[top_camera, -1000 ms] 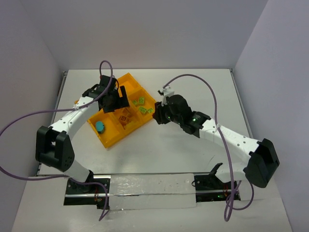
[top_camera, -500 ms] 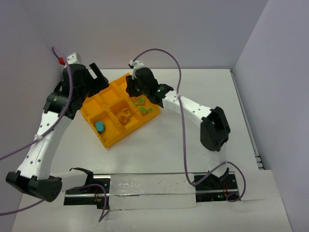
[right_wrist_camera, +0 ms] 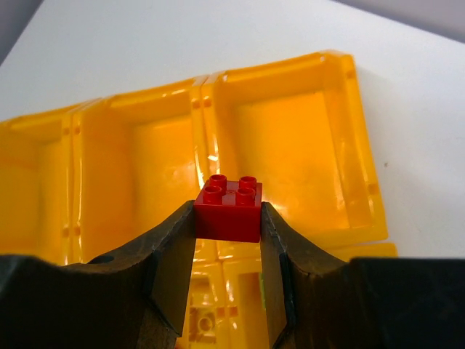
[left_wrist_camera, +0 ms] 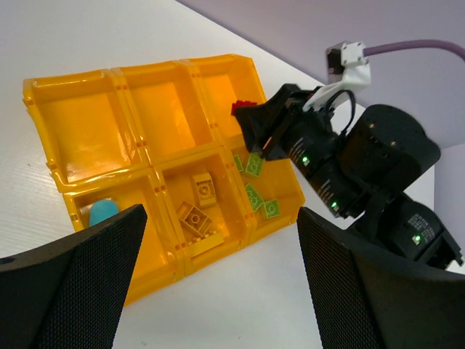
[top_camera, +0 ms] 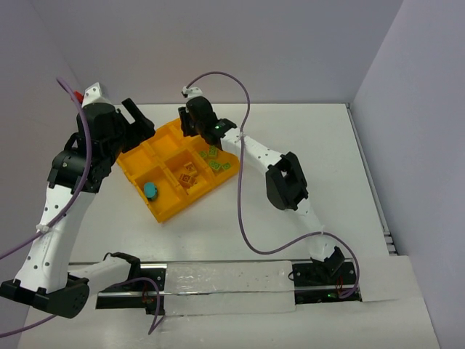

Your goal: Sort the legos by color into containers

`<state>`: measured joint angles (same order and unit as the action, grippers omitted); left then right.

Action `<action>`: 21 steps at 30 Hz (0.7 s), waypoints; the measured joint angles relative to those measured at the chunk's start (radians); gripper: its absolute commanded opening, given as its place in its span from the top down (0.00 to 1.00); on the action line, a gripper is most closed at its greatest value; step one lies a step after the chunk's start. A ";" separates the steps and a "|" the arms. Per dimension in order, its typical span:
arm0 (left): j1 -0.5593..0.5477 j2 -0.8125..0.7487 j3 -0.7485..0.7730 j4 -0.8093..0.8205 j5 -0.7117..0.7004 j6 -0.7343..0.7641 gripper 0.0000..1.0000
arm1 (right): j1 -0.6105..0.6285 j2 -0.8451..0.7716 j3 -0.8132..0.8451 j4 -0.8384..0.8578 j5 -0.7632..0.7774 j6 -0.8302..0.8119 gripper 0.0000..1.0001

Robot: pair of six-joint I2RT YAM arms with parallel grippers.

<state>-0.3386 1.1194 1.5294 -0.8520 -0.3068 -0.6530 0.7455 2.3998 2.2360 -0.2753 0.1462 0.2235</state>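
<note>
The orange-yellow tray of six compartments lies left of centre. My right gripper is shut on a red brick and holds it above the tray's far row, over the wall beside an empty corner compartment. The brick also shows in the left wrist view. Green bricks, orange bricks and one teal brick lie in three separate near compartments. My left gripper is open and empty, raised beyond the tray's far left corner.
The tray's three far compartments hold nothing visible. White walls close the table at the back and on both sides. Purple cables arc above both arms. A white strip runs along the near edge.
My left gripper has lifted off the tray and drawn back to the far left. My right gripper has swung from the tray's right side to its far edge with the red brick.
</note>
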 measured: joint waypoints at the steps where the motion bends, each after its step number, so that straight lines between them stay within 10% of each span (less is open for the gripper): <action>1: 0.000 -0.001 0.000 -0.004 0.000 0.000 0.08 | -0.007 0.007 0.013 -0.002 -0.001 0.004 0.64; 8: 0.000 -0.008 0.000 -0.012 0.000 0.002 0.08 | -0.051 0.045 0.093 -0.003 -0.011 0.020 0.23; 21: 0.000 -0.019 -0.004 -0.010 0.000 0.002 0.08 | -0.054 -0.018 0.019 -0.023 -0.040 0.002 0.07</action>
<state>-0.3386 1.1002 1.5252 -0.8621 -0.3066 -0.6505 0.6914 2.3817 2.2552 -0.2980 0.1064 0.2260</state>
